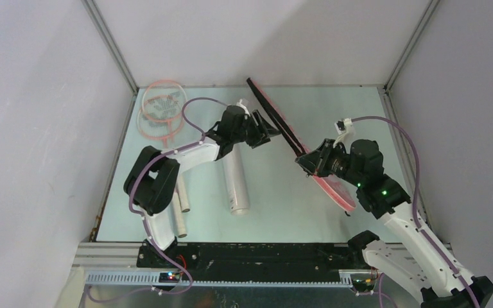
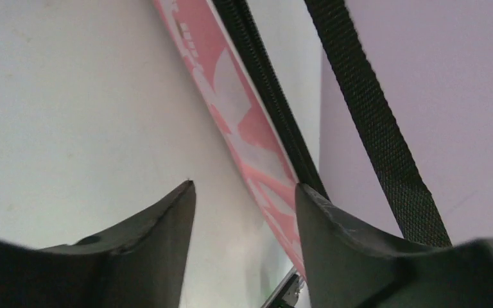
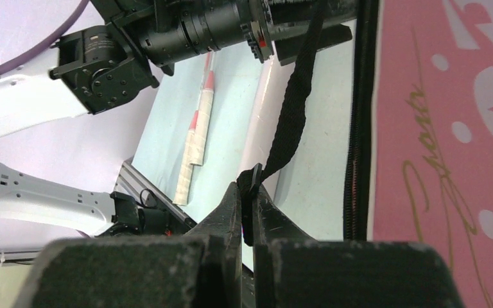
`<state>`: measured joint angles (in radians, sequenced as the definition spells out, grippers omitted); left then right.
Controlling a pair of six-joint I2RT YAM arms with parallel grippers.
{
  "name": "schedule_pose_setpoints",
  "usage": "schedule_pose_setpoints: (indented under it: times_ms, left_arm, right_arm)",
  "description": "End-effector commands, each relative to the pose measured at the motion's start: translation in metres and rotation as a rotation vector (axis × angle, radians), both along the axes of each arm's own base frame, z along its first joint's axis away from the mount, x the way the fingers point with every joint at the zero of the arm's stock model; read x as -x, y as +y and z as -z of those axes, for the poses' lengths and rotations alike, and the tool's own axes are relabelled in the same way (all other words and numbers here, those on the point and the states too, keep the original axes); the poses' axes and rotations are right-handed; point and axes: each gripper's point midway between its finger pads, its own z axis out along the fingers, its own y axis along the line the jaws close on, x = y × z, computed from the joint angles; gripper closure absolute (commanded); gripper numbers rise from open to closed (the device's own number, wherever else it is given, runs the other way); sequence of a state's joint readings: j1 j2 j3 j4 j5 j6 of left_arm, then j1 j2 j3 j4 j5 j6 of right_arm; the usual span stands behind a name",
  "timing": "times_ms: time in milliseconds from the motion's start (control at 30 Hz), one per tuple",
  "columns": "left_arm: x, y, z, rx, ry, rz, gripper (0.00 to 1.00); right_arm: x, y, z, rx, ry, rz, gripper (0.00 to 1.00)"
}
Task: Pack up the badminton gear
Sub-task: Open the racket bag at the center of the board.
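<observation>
The right hand (image 3: 247, 192) is pinched fully together on the black strap (image 3: 295, 109) of the pink racket bag (image 3: 443, 128). In its wrist view the webbing comes out from between the two closed fingers and rises slack towards the bag's zipped edge. From above, this hand (image 1: 308, 160) sits a little right of the centre of the surface (image 1: 276, 205), right against the bag's lower half.

The racket bag (image 1: 282, 131) stands tilted up on its long edge. It runs from near 12 o'clock at the back wall down to about 4 o'clock, where its rounded pink end lies beside the right arm.

The left hand (image 2: 244, 192) is partly open and has nothing clamped. The bag's pink face (image 2: 231, 96) and black zip run past the fingertips, close to one of its fingers (image 2: 334, 237). Whether that finger touches the bag cannot be told. From above, this hand (image 1: 260, 128) is near the centre, at the bag's upper half.

The two rackets (image 1: 160, 122) lie at 10 o'clock, heads overlapping, handles pointing towards 7 o'clock under the left arm. The shuttlecocks (image 1: 160, 106) are bunched on the strings of the farther head; their number is unclear. The white tube (image 1: 235, 183) lies flat between the rackets and the bag, left of centre, apart from both.
</observation>
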<state>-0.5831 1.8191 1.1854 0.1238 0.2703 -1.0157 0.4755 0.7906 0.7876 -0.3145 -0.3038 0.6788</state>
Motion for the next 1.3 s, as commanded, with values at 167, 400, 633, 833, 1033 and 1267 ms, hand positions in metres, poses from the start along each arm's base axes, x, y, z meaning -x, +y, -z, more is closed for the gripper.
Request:
schedule_pose_setpoints:
  times_ms: [167, 400, 633, 833, 1033, 1267]
  left_arm:
    - [-0.001, -0.006, -0.013, 0.032, -0.004, 0.015, 0.25]
    - [0.004, -0.014, 0.025, -0.052, 0.067, 0.035, 0.42]
    - [-0.047, -0.015, -0.026, -0.157, -0.224, 0.06, 1.0]
    - [-0.058, 0.0, -0.158, -0.382, -0.765, 0.278, 1.0]
    - [-0.001, -0.002, -0.23, -0.535, -1.088, 0.451, 1.0]
    - [0.056, -0.017, -0.212, -0.786, -1.198, 0.625, 1.0]
  right_arm:
    - [-0.006, 0.006, -0.029, -0.08, -0.087, -0.007, 1.0]
    - [-0.008, 0.007, -0.044, -0.12, -0.135, -0.001, 1.0]
    - [0.013, 0.01, -0.038, -0.14, -0.137, -0.077, 0.96]
    - [0.01, -0.05, -0.032, 0.028, -0.129, 0.139, 0.46]
    - [-0.014, -0.093, -0.069, 0.09, -0.199, 0.346, 0.2]
    - [-0.048, -0.083, -0.12, -0.003, -0.282, 0.366, 0.17]
